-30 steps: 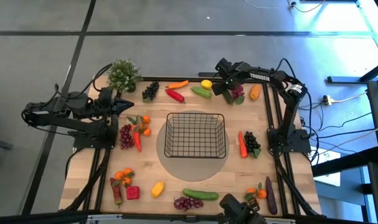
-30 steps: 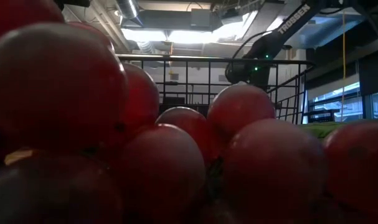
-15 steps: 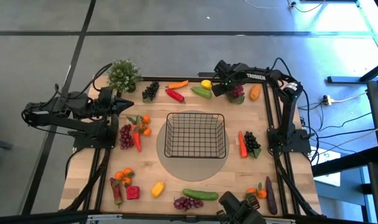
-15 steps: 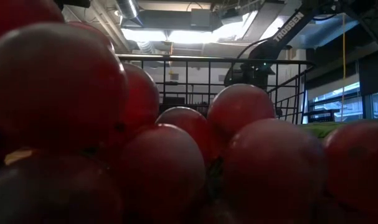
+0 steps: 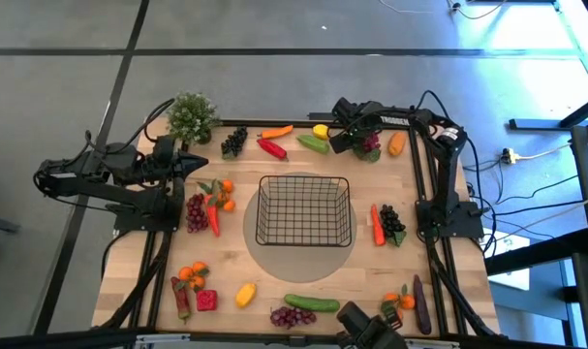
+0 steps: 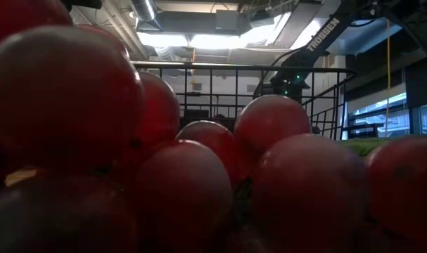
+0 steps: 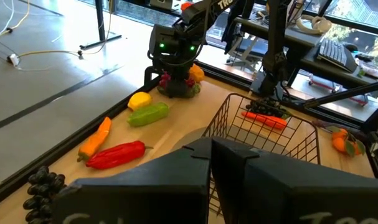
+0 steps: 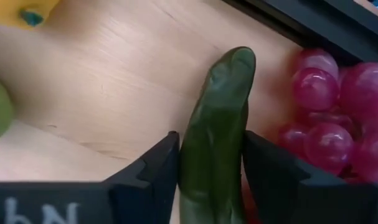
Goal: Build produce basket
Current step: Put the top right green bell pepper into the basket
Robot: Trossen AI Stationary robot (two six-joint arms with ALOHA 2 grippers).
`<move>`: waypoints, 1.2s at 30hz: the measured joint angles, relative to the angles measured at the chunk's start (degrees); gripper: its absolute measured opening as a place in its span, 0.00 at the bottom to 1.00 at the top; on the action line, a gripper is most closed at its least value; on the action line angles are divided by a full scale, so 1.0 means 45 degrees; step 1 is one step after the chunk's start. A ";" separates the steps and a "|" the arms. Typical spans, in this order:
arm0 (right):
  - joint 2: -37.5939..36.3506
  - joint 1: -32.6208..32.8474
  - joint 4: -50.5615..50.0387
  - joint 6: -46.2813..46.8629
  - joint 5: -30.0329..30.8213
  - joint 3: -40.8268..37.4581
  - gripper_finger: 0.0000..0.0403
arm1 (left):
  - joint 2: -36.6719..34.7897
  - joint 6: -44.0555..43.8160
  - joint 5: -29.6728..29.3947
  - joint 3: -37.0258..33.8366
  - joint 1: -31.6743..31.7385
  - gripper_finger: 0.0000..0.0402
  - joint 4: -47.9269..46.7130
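While the left gripper (image 5: 199, 166) sits clenched shut at the table's left edge, the right gripper (image 8: 210, 165) at the far edge has both fingers closing around a dark green vegetable (image 8: 215, 134) beside pink grapes (image 8: 329, 115). The basket (image 5: 304, 210) at centre holds nothing.

The wooden table (image 5: 366, 276) holds a black wire basket (image 5: 303, 210) in the middle. Toy fruits and vegetables lie all around it near every edge. A green potted plant (image 5: 191, 116) stands at the far left corner.
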 joint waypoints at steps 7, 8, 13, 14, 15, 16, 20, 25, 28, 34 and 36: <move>-0.0019 0.0284 -0.0064 -0.0455 -0.0006 0.0004 0.11 | 0.0000 0.0010 0.0000 0.0000 0.0000 0.00 -0.0018; -0.0021 0.0364 -0.0058 -0.0597 -0.0011 0.0007 0.09 | 0.0000 0.0010 0.0000 0.0000 0.0000 0.00 -0.0029; -0.0164 0.0844 -0.0236 -0.0912 -0.0295 0.0111 0.08 | 0.0017 0.0471 0.0005 0.0000 0.0000 0.00 -0.0073; -0.0182 0.0938 -0.0475 -0.0942 -0.0350 0.0253 0.08 | 0.0075 0.0622 0.0004 0.0000 0.0000 0.00 -0.0072; -0.0197 0.1055 -0.0736 -0.0992 -0.0329 0.0467 0.08 | 0.0175 0.0733 0.0004 0.0000 0.0001 0.00 -0.0068; -0.0225 0.1157 -0.0945 -0.1043 -0.0317 0.0702 0.08 | 0.0272 0.0921 0.0011 -0.0005 0.0000 0.00 -0.0080; -0.0248 0.1654 -0.2101 -0.1481 0.0038 0.1746 0.08 | 0.0669 0.1474 0.0010 -0.0010 0.0005 0.00 -0.0058; -0.0262 0.2305 -0.4167 -0.1943 0.0981 0.3857 0.08 | 0.1347 0.1580 0.0211 -0.0014 0.0005 0.00 -0.0078; -0.0262 0.2786 -0.5324 -0.2034 0.1218 0.5174 0.08 | 0.1740 0.1583 0.0494 -0.0015 -0.0005 0.00 -0.0097; -0.0267 0.4054 -0.7497 -0.1978 0.1402 0.7724 0.08 | 0.2390 0.1583 0.0708 -0.0015 0.0000 0.00 -0.0400; -0.0267 0.4571 -0.8097 -0.1992 0.1449 0.8448 0.08 | 0.2504 0.1583 0.0704 -0.0015 0.0005 0.00 -0.0496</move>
